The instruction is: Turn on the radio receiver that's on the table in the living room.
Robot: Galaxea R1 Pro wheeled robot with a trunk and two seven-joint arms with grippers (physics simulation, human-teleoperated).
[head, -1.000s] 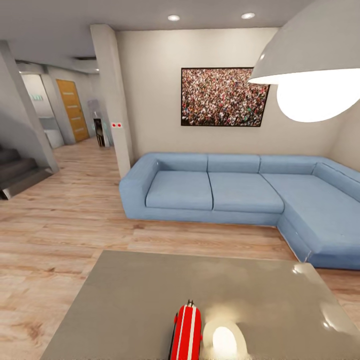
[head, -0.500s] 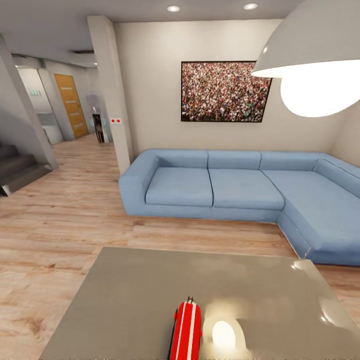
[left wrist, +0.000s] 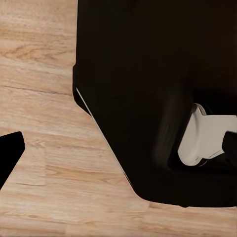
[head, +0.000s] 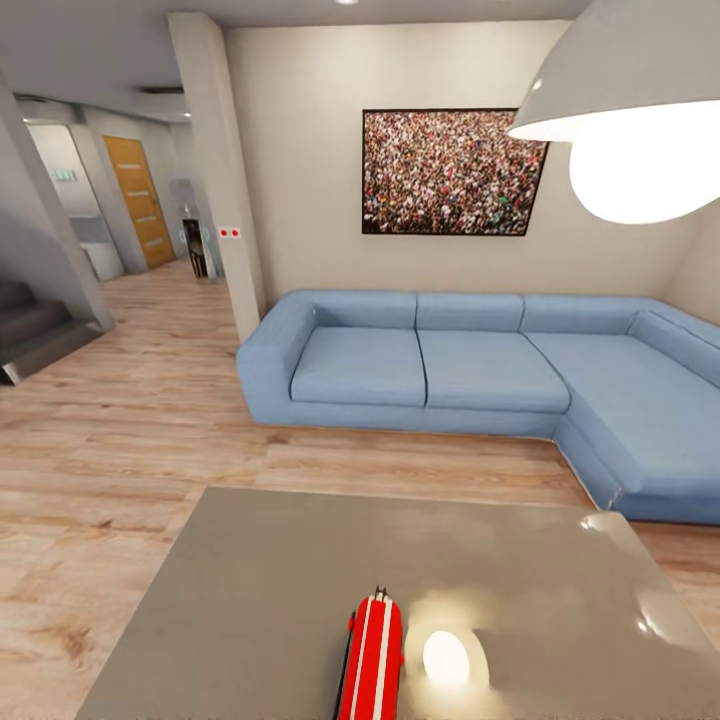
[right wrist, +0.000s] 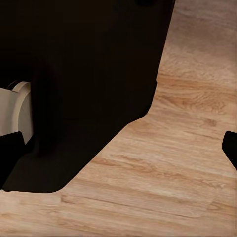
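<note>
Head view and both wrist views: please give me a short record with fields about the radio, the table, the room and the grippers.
radio receiver: red with white stripes, standing on the table near its front edge, narrow edge toward the camera
table: glossy grey-beige top, with a lamp reflection beside the radio
sofa: blue, L-shaped, beyond the table against the wall
picture: framed crowd image above the sofa
lamp: large white pendant, upper right
left gripper: over wood floor, two dark fingertips in view
right gripper: over wood floor, fingertips wide apart
</note>
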